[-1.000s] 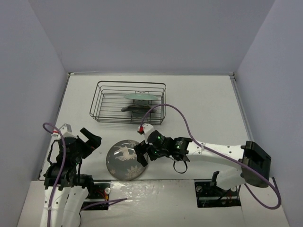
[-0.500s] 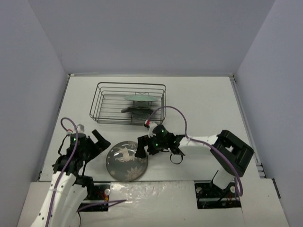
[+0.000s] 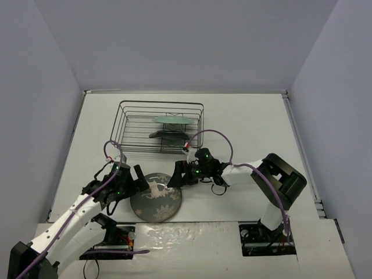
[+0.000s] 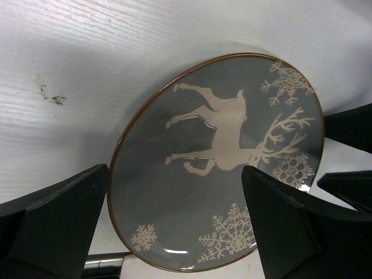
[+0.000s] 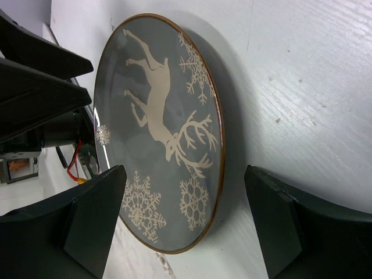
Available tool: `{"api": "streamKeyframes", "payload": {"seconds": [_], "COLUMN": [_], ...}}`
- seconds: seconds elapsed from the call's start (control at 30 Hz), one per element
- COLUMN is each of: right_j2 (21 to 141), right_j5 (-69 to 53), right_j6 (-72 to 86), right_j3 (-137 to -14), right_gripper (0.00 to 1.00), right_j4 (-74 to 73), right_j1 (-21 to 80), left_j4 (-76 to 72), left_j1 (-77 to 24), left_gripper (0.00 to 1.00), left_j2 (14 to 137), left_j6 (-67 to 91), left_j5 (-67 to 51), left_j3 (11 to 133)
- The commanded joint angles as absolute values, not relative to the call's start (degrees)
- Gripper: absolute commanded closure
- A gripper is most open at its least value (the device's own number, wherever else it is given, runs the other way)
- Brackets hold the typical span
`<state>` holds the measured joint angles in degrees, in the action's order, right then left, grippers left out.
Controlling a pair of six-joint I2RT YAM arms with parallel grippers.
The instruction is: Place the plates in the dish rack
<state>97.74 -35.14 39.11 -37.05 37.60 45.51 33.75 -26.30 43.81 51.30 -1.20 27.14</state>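
**A:** Top external view: where does the dark grey deer plate (image 3: 156, 197) sit?

**B:** Flat on the white surface (image 3: 244, 133), near the front edge. It is between the two arms and well short of the dish rack (image 3: 133, 125).

**A:** And the rack?

**B:** It stands toward the back. In its right half are the mint-green plate (image 3: 170, 120) and, just in front of it, the dark teal plate (image 3: 164, 134), both seen edge-on.

**A:** The left fingers (image 4: 55, 224)?

**B:** Spread wide at the deer plate's left rim. The left wrist view shows one finger just outside the plate's rim and the other over its face. They hold nothing.

**A:** The right fingers (image 5: 290, 232)?

**B:** Also apart, at the plate's right rim, and they grip nothing. In the right wrist view the rim lies in the gap between them. One finger is over the plate's face. The other is over bare surface, clear of the rim. Whether the first finger touches the plate cannot be told.
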Motion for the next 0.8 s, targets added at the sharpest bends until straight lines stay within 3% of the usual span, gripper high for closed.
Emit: {"api": "streamKeyframes", "payload": {"seconds": [0.0, 0.33, 0.77], "right_j2": [99.76, 103.87, 107.74], "right_j5": [-37.51, -40.21, -35.34], "right_j6": [40.23, 38.28, 38.55], "right_j3": [-35.71, -38.72, -40.87], "right_gripper": [0.22, 0.30, 0.50], "right_j4": [37.06, 35.48, 31.36], "right_j1": [44.59, 46.24, 46.32], "left_j4": [29.79, 29.82, 29.12], "left_j1": [-27.01, -27.08, -27.25], "left_gripper": [0.03, 0.03, 0.03], "left_j2": [45.14, 40.69, 36.68], "left_j6": [52.91, 53.84, 54.27], "left_j5": [0.53, 0.99, 1.38], "left_j3": [28.14, 25.06, 23.87]}}
